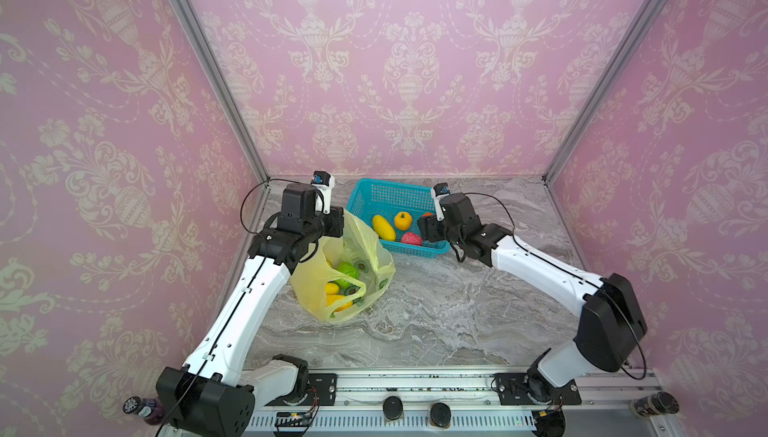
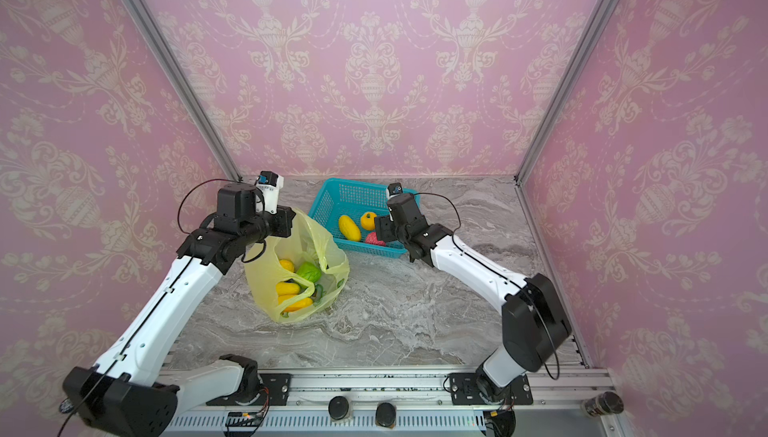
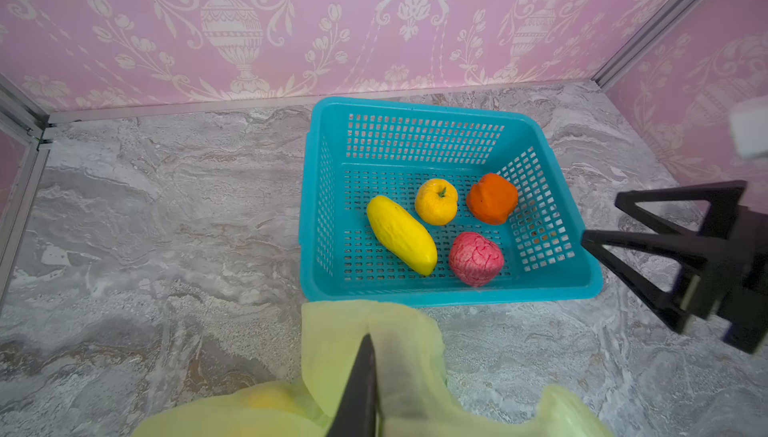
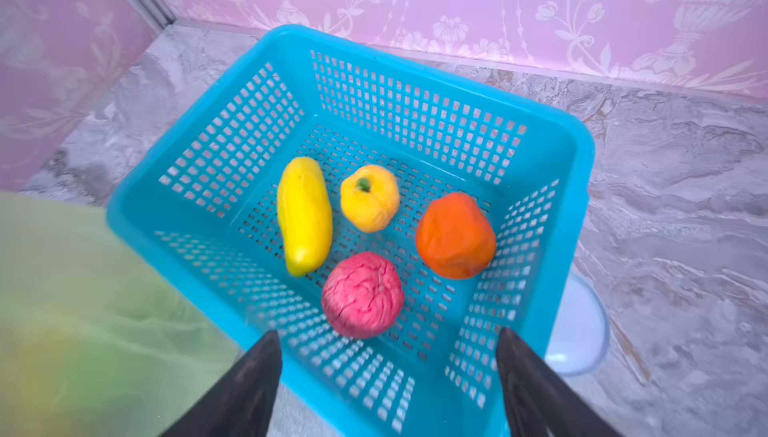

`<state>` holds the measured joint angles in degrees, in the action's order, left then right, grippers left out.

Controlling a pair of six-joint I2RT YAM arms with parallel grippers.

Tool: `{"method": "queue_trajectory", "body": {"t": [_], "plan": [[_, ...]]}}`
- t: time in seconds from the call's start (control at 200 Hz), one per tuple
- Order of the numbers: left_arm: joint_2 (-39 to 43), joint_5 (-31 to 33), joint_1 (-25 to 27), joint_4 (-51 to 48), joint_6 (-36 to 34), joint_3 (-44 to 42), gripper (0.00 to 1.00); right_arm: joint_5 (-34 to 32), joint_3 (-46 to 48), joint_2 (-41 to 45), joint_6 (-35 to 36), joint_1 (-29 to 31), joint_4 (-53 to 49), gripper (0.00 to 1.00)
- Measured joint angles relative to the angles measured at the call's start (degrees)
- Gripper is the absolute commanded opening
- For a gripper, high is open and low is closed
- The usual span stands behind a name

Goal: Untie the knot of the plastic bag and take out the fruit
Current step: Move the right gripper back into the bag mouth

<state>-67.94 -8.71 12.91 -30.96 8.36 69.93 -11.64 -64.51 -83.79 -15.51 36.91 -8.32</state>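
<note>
Because the mouth must stay wide, left pincer (image 3: 368, 341): clamped on the bag (image 1: 309, 293) rim, holding it up.
Right pincer (image 4: 388, 333): apart and empty over the basket (image 3: 457, 295), where fruit gets dropped.
Fruit (image 4: 305, 214): four beneath my right pincer; green and yellow ones in the bag below the left.
Knot: none visible; I judge it undone.
Next: right pincer into the bag.

Left arm (image 1: 249, 289) stretches forward, left gripper (image 3: 368, 347) pinched tight on the bag (image 3: 407, 343) just beside the basket (image 3: 457, 295); right arm (image 1: 540, 264) angles inward, right gripper (image 4: 388, 333) spread wide over the basket's near rim
</note>
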Motion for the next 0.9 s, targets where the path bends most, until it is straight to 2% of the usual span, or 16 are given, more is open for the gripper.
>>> {"method": "queue_trajectory", "body": {"t": [0.08,0.135,0.225,0.41,0.53,0.605,0.65,0.811,0.901], "plan": [[0.00,-0.02,0.00,0.02,0.00,0.00,0.09,0.17,7.19,7.96,0.33,3.93,3.76,0.78],[0.00,-0.07,0.00,0.02,-0.04,0.00,0.00,0.87,11.91,12.98,0.92,7.23,6.88,0.75],[0.00,-0.02,-0.04,0.04,0.02,0.00,0.00,2.47,17.79,19.39,2.89,12.52,10.95,0.69],[0.00,0.02,-0.07,0.04,0.02,0.00,0.00,5.90,22.32,23.52,7.63,22.69,17.14,0.56],[0.00,0.00,-0.07,0.04,0.02,0.00,0.00,8.85,23.12,22.08,10.69,27.96,19.82,0.49],[0.00,0.00,-0.07,0.04,0.02,0.00,0.00,10.51,23.23,19.69,11.54,29.57,21.94,0.45],[0.00,0.02,-0.07,0.04,0.02,0.00,0.00,10.80,23.23,17.77,11.74,29.79,23.32,0.39],[0.00,0.02,-0.07,0.04,0.02,0.00,0.00,9.20,19.71,5.86,11.50,29.88,24.81,0.19],[0.00,0.00,-0.07,0.04,0.02,0.00,0.00,7.63,13.94,-2.84,10.36,29.73,23.87,0.13]]}}
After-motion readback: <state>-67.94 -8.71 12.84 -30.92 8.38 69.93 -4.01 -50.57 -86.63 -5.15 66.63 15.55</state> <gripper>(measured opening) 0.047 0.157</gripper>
